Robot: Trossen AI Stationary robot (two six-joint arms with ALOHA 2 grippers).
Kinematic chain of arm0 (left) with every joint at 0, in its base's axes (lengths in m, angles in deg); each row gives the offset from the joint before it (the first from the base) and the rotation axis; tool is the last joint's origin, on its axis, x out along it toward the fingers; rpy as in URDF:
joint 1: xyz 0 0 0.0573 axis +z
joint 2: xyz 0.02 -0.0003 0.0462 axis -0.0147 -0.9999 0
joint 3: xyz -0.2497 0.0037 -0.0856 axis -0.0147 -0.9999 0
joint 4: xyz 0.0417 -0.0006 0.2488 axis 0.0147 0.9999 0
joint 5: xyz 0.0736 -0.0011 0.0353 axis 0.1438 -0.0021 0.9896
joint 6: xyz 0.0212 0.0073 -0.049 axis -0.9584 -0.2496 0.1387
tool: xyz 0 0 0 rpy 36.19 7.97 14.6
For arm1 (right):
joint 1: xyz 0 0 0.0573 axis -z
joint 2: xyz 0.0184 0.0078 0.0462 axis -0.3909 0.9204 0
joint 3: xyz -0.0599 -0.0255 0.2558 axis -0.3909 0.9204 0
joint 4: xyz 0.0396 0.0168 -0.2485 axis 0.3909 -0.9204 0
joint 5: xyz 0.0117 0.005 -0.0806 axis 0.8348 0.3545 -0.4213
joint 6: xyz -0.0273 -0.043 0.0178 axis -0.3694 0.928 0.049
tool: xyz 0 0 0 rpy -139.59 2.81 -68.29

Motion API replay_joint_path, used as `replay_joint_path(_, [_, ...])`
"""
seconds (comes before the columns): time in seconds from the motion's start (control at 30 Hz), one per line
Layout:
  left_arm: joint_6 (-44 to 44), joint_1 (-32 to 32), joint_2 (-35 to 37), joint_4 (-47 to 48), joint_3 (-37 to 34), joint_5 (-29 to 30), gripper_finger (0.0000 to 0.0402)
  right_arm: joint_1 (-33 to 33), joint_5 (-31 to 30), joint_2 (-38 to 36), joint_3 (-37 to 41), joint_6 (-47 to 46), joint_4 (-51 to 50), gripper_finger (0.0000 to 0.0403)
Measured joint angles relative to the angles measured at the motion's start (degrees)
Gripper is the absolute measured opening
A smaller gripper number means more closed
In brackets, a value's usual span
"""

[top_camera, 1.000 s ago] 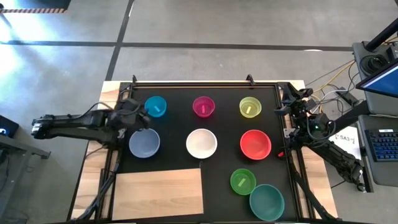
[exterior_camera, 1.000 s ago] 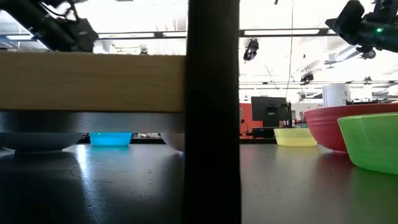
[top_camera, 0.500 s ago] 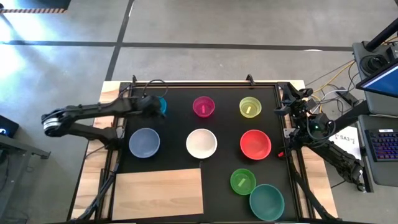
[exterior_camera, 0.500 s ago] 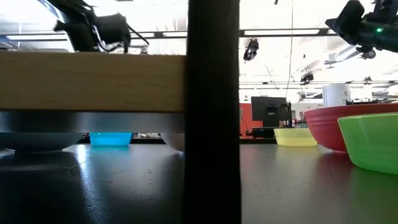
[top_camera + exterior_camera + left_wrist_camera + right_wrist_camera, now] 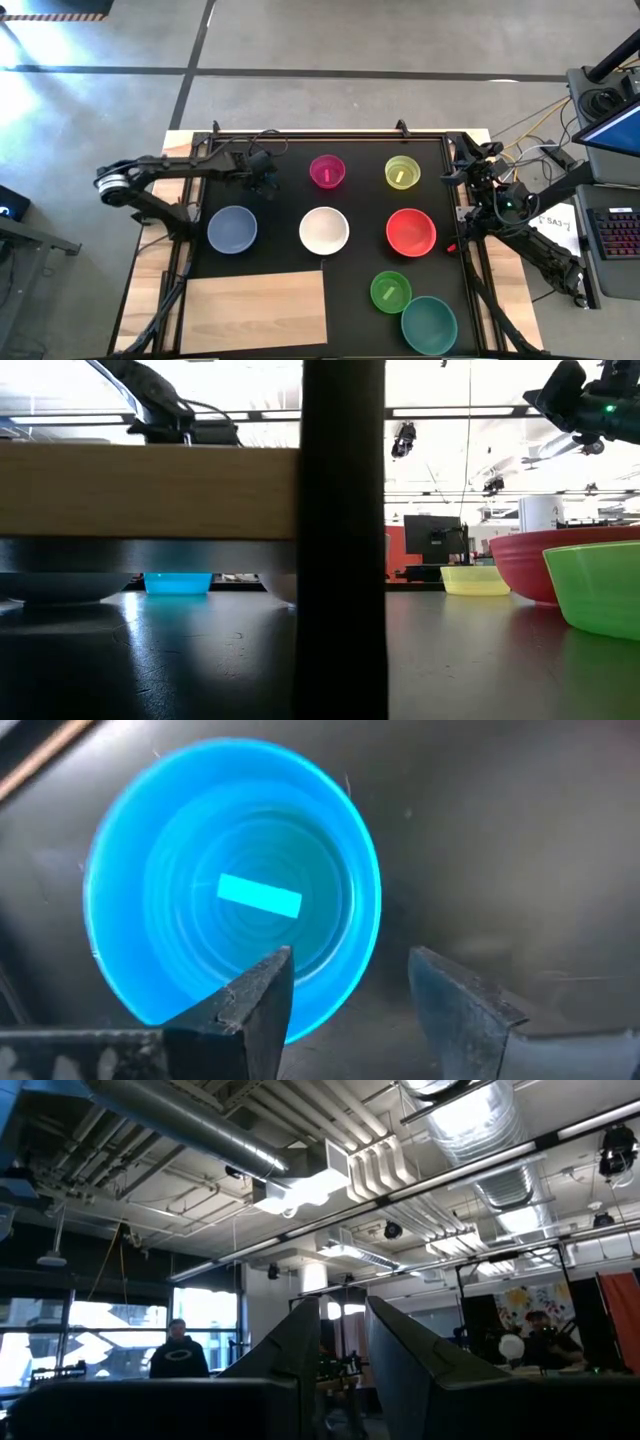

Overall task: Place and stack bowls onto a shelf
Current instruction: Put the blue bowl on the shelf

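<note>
Left gripper (image 5: pixel 262 175) over blue bowl (image 5: pixel 235 885), upper left of high view; fingers apart, nothing held.
Right gripper (image 5: pixel 332 1342) parked at right edge, fingers slightly apart, empty. Shelf (image 5: pixel 255 310) lower left.

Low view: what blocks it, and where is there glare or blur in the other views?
Low view: a dark post and the near edge of the shelf cover much of the frame, and the ceiling lights behind are blown out. Left wrist view: the blue bowl glows brightly and the two fingers are soft. Right wrist view: it looks up at bright ceiling lamps.
</note>
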Motion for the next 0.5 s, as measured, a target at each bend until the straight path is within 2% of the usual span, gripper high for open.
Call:
replay_joint_path(0.27, [-1.85,0.61,-5.50,-1.66,0.26,0.00,0.0149,0.02,0.00,0.02,0.00,-0.04,0.00,0.0073])
replay_joint_path(0.4, [-2.28,0.72,-7.25,-1.66,0.24,0.05,0.0103,0.00,0.00,0.02,0.01,-0.04,0.00,0.0073])
replay_joint_path(0.5, [-2.26,0.72,-8.32,-1.96,0.24,0.00,0.0050,0.00,0.00,0.00,0.00,0.01,0.00,0.0073])
